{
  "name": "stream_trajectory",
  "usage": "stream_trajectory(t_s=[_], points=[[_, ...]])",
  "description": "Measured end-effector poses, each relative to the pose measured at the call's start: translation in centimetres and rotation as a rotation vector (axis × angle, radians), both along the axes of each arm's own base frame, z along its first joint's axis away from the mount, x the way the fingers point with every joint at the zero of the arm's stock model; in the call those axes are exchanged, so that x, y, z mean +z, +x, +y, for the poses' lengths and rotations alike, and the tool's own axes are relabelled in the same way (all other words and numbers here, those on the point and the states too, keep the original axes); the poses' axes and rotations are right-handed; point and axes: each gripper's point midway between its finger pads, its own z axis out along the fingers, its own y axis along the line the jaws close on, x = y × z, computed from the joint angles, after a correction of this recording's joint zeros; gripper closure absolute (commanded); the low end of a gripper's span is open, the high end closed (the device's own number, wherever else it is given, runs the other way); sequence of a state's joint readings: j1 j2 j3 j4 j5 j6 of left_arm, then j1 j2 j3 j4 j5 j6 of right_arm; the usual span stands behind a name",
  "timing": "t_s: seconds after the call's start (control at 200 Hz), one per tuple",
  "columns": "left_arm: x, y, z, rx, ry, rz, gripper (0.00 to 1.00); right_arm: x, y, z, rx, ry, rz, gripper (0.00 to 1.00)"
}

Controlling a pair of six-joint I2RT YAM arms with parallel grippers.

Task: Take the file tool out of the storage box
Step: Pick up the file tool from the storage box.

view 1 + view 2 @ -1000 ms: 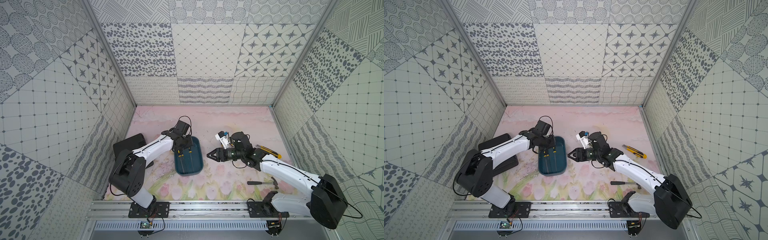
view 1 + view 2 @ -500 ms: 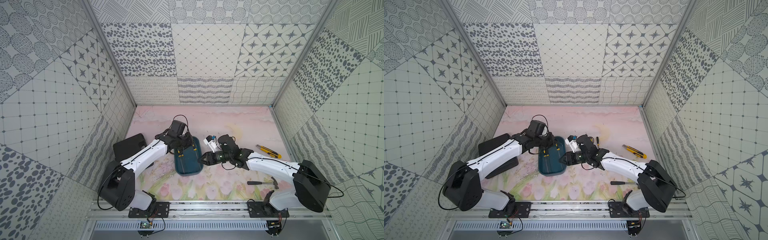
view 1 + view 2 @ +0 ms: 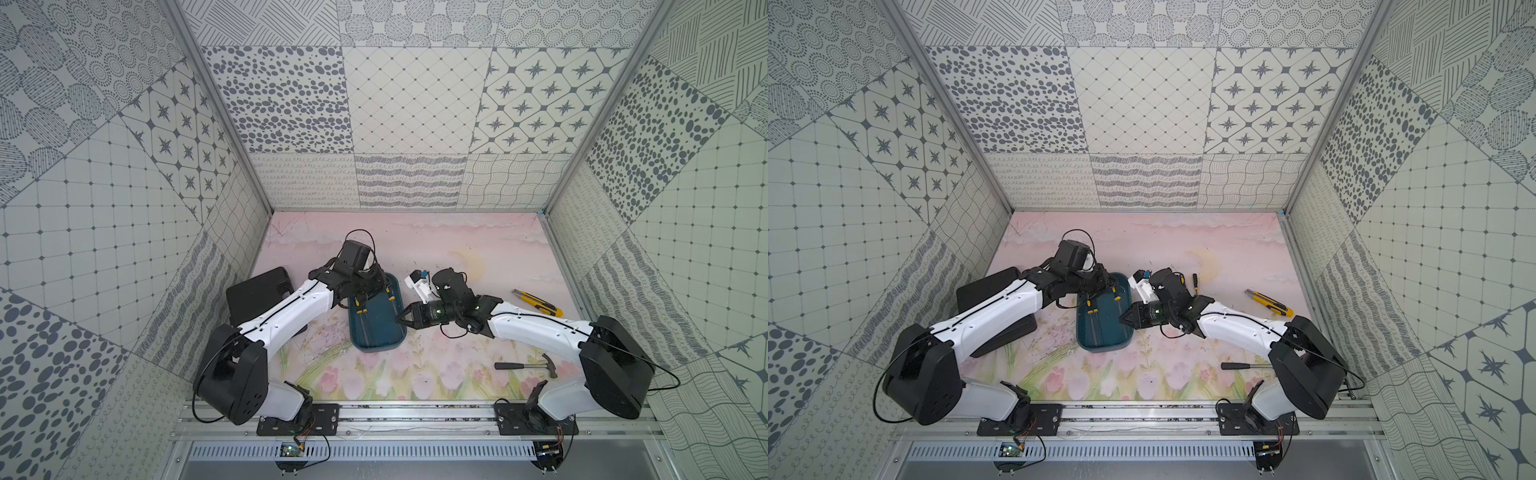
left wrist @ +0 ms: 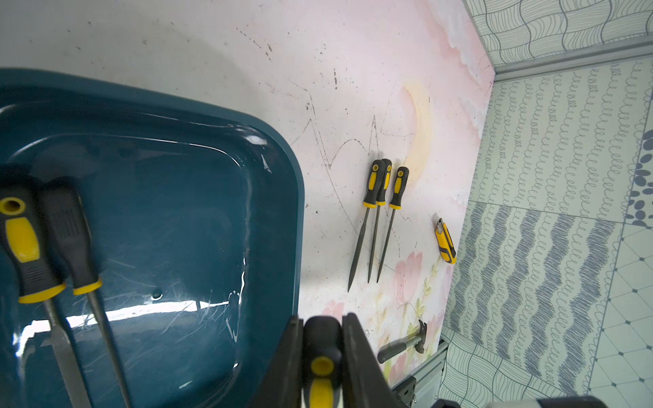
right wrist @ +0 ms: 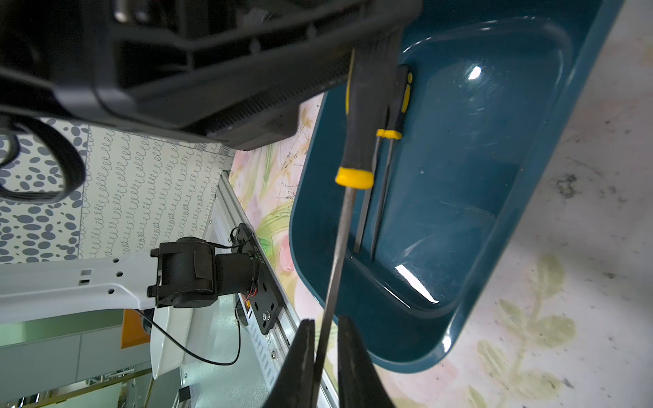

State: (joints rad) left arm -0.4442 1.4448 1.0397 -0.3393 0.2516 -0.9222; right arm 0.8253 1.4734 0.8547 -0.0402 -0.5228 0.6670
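The dark teal storage box [image 3: 376, 332] [image 3: 1100, 334] lies mid-table. My left gripper [image 3: 375, 287] [image 4: 321, 328] hovers over its far end, shut on the black-and-yellow handle of a file tool [image 4: 321, 353] [image 5: 362, 123]. That file hangs above the box, and its grey blade [image 5: 337, 247] runs toward the box's near right rim. There my right gripper [image 3: 401, 326] [image 5: 325, 328] is shut narrowly around the blade's tip. Two more files [image 4: 74, 247] [image 5: 388, 159] lie side by side inside the box [image 4: 176, 212] [image 5: 477, 176].
Three files [image 4: 380, 212] lie together on the mat right of the box. A yellow utility knife [image 3: 536, 303] [image 4: 446, 242] is at the far right. A hammer [image 3: 525, 365] lies near the front right. A flat black case [image 3: 257, 291] sits by the left wall.
My right arm has swung left to the box's right rim, and its jaws have closed in on the file's blade. The left gripper has kept its hold on the handle, shifting a little.
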Motion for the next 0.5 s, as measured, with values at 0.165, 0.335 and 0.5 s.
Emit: stream_trajectory(t_s=[0.165,0.335,0.5], points=[[0.2,0.1,0.0,-0.001,-0.001,-0.008,0.92,-0.5,0.3,-0.3,-0.026,-0.023,0.018,0.95],[0.9,0.5,-0.1,-0.002,0.0,-0.033,0.85,-0.2,0.7,-0.2,-0.042,-0.027,0.004,0.99],[2.0,0.8,0.1,-0.001,0.006,-0.075,0.7,0.4,1.2,-0.1,-0.053,-0.024,-0.018,1.0]])
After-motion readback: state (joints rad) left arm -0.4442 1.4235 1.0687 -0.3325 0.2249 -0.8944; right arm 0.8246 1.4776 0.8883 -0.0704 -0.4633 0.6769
